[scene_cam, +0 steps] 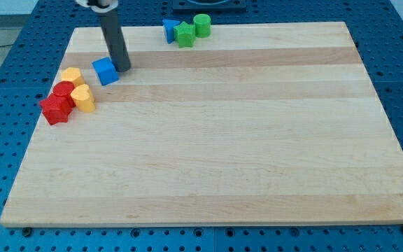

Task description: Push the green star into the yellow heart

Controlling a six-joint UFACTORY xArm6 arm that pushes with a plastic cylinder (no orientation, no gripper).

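Observation:
The green star [185,34] lies near the board's top edge, touching a blue triangle [169,29] on its left and a green cylinder [202,24] on its upper right. The yellow heart [83,99] lies at the view's left, touching a red cylinder [64,91] and close to a red star [55,109]. My tip [123,68] rests on the board just right of a blue cube [105,71], touching or nearly touching it, far left of and below the green star.
A yellow hexagon [70,75] sits above the red cylinder in the left cluster. The wooden board [215,140] lies on a blue perforated table [5,84].

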